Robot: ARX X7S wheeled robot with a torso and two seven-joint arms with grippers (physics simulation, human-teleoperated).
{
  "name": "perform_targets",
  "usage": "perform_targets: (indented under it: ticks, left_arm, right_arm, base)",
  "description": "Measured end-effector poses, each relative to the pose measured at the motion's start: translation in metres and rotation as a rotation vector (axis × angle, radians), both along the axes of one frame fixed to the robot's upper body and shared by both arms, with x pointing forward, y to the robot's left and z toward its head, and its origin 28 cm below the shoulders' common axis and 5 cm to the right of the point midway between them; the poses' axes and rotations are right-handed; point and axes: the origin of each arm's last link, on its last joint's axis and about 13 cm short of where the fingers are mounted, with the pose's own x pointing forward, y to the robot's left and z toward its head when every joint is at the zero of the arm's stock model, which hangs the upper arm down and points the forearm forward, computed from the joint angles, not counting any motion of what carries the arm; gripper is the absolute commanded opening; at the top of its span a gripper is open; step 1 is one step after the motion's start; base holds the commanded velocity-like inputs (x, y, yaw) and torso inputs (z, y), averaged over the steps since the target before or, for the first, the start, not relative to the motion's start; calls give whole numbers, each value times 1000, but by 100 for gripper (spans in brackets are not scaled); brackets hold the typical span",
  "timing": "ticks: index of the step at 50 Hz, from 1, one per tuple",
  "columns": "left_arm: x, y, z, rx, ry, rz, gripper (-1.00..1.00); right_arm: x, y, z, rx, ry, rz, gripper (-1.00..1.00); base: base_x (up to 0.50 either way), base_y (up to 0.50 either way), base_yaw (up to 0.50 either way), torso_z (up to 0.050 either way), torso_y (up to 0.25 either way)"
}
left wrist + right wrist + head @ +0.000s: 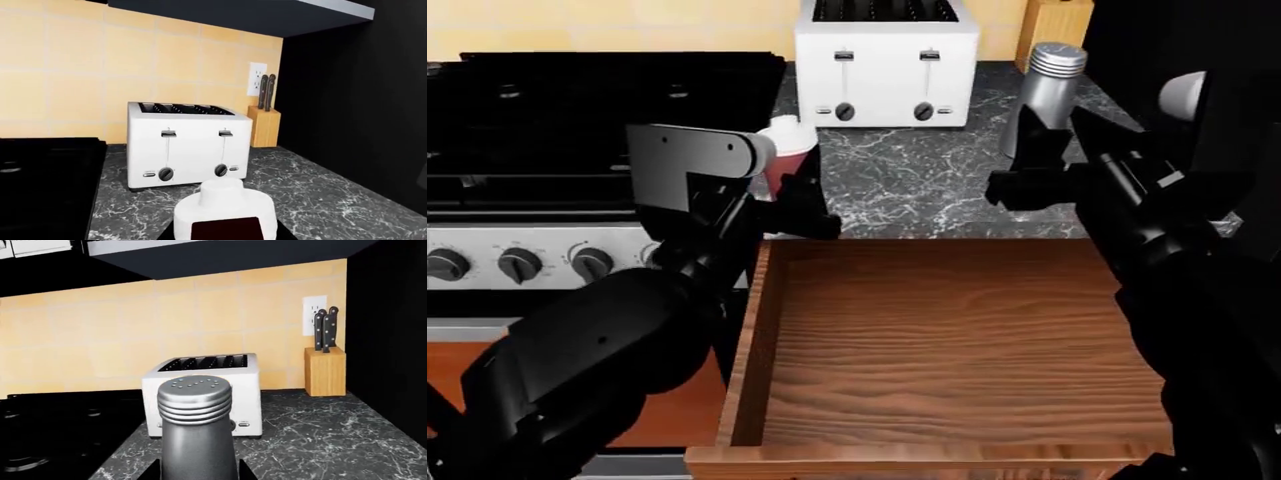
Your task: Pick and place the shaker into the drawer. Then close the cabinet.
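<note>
Dark marble table point(941, 165) fills the upper frame, the open drawer point(961, 340) below it. Right tool point(1044, 165) grips the upright shaker point(1048, 95) at upper right. Pick step; next, carry it over the drawer. Left tool point(794, 195): holding a white-and-red cup.
</note>
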Motion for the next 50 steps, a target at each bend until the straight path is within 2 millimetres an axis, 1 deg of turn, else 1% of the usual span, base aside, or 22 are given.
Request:
perform_targets:
  ticks: [5, 9, 15, 21, 27, 34, 41, 50]
  left_arm:
    - [0, 0, 1, 13, -1, -7, -100]
    - [1, 0, 4, 37, 0, -26, -100]
    - [3, -4, 13, 107, 5, -95, -100]
    - [7, -11, 22, 211, 21, -200, -100]
    - [13, -20, 22, 314, 81, -315, -100]
    - [24, -31, 10, 420, 177, -422, -100]
    - [34, -40, -11, 503, 263, -484, -100]
    - [43, -49, -38, 578, 346, -525, -100]
  right_arm:
    - [-1, 0, 1, -27, 6, 4, -100]
    - [-3, -1, 6, -69, 8, 3, -100]
    - [-8, -5, 19, -133, -1, -13, -100]
    - [-14, -14, 37, -189, -13, -62, -100]
    - [-23, -24, 51, -222, -26, -121, -100]
    - [-33, -34, 61, -229, -45, -172, -100]
    - [-41, -39, 65, -210, -58, -191, -100]
    - [-49, -39, 66, -190, -67, -196, -100]
  base:
    - [0, 0, 0, 0, 0]
    - [0, 0, 0, 0, 2]
    - [0, 0, 0, 2, 0]
    - [0, 0, 0, 0, 0]
    - [0, 0, 0, 0, 0]
    - [0, 0, 0, 0, 0]
    - [0, 0, 0, 0, 0]
    - [0, 0, 0, 0, 1]
